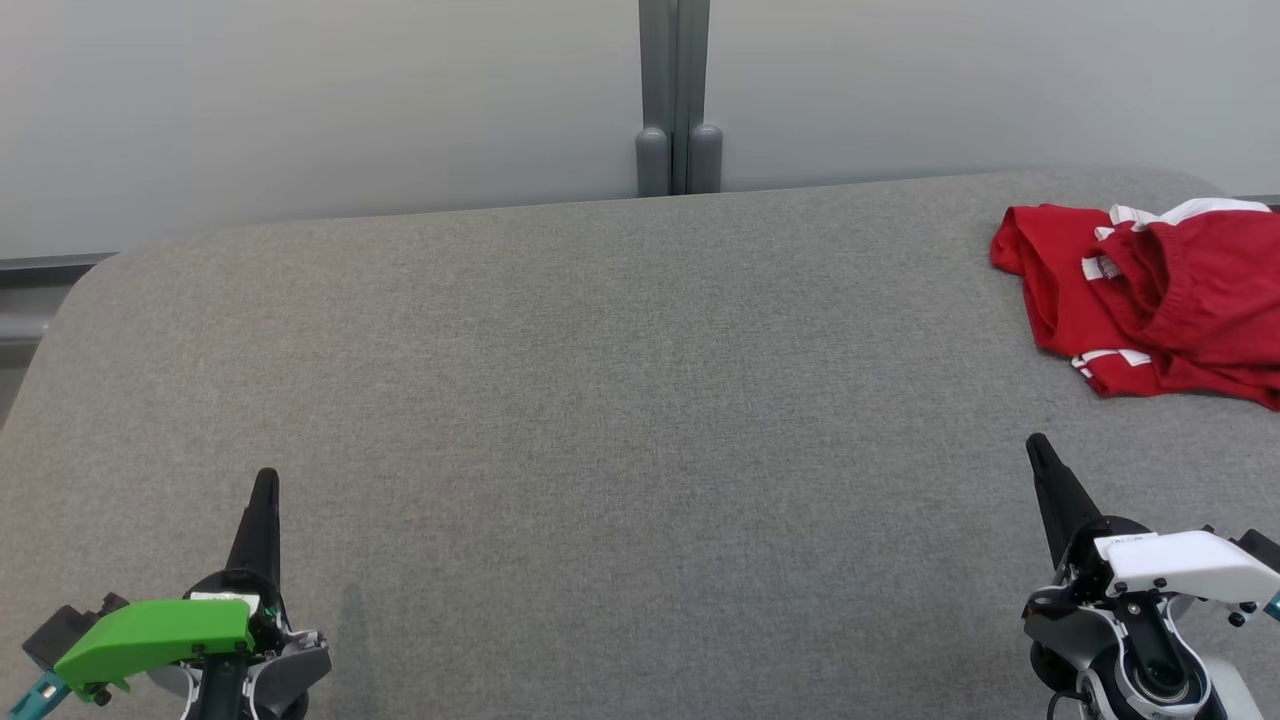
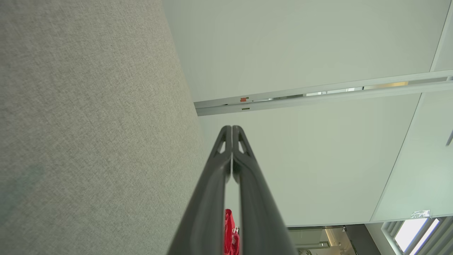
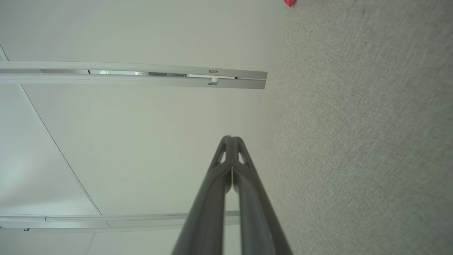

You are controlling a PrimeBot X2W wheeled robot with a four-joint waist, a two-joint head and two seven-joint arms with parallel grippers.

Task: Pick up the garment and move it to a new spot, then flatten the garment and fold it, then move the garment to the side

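The garment is a red piece with white trim, lying crumpled at the far right of the grey fabric table. A sliver of it shows between the fingers in the left wrist view, and a red tip shows at the top of the right wrist view. My left gripper is at the lower left, shut and empty, far from the garment. My right gripper is at the lower right, shut and empty, a short way in front of the garment. Both pairs of fingers are pressed together.
A pale partition wall with a grey vertical post runs behind the table's far edge. The table's left corner is rounded. The garment runs past the head view's right border.
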